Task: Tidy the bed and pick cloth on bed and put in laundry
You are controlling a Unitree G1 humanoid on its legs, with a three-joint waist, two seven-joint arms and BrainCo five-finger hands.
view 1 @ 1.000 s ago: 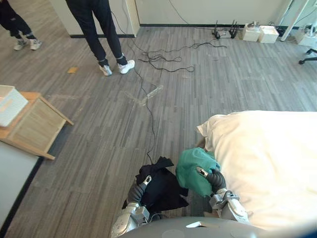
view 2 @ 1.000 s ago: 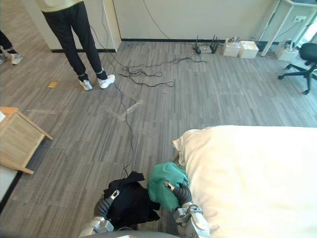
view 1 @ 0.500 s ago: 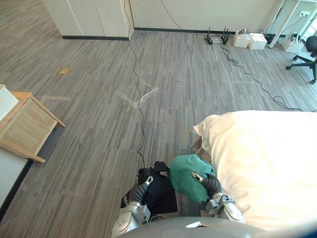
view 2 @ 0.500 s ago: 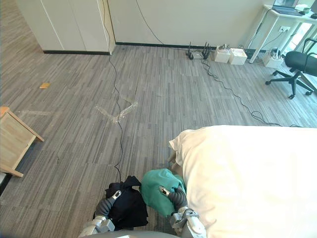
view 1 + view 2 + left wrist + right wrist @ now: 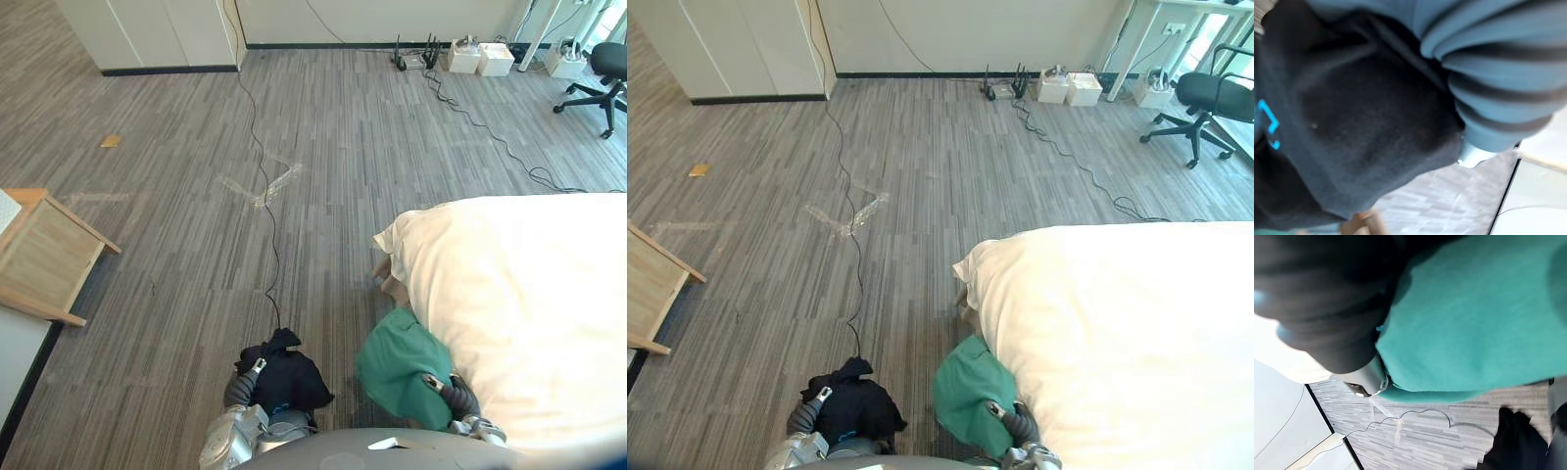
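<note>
A black cable (image 5: 272, 264) is running down the grey plank floor (image 5: 176, 196) from the white cupboards (image 5: 147, 29) at the far wall, passing a strip of clear tape (image 5: 263, 186), while a small yellowish scrap (image 5: 111, 141) is lying well to its left. A light wooden stand (image 5: 49, 257) is standing at the left edge. Two white boxes (image 5: 480, 57) are sitting against the far wall, a second cable (image 5: 485, 127) is trailing from them, and a black office chair (image 5: 1205, 103) is standing in the far right corner.

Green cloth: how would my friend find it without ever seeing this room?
Start at the big white bed. Beside its left edge, the robot's right hand grips a bunched teal-green cloth. The left hand beside it holds a black cloth.
</note>
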